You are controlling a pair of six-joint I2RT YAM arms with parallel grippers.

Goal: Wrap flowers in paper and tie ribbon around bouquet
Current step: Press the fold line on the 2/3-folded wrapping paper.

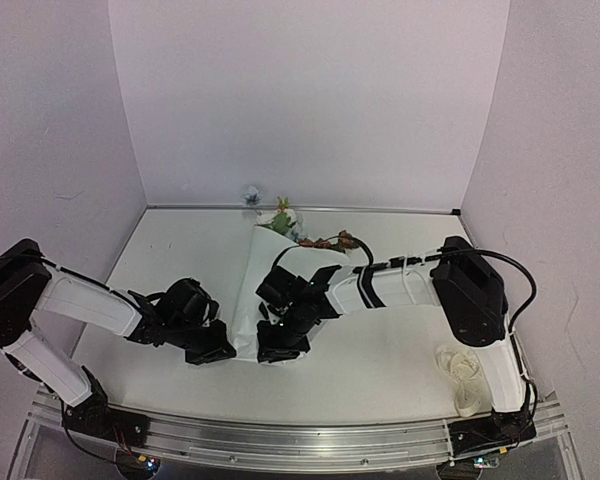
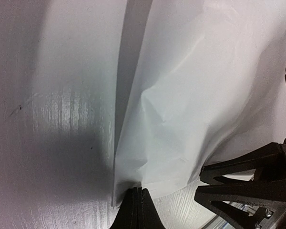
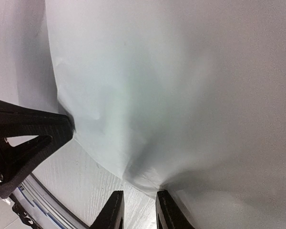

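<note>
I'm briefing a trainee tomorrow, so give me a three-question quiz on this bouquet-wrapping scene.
1. True or false: the left gripper is shut on the paper's edge.
2. Where does the ribbon lie? A) on the paper; B) beside the right arm's base; C) held in the air.
3. Fill in: the flowers poke out at the paper's ___ end.
Key: 1 true; 2 B; 3 far.

Tight at the near edge of the paper (image 1: 248,300): left hand (image 1: 223,354) and right hand (image 1: 276,352) sit just beside each other, barely a gap between. The right arm (image 1: 400,280) sprawls across mid-surface, blocking the near-side way to the flowers (image 1: 283,220). Bare surface (image 1: 180,260) opens far left; near right, the ribbon (image 1: 460,368) heaps by the arm's base.
</note>
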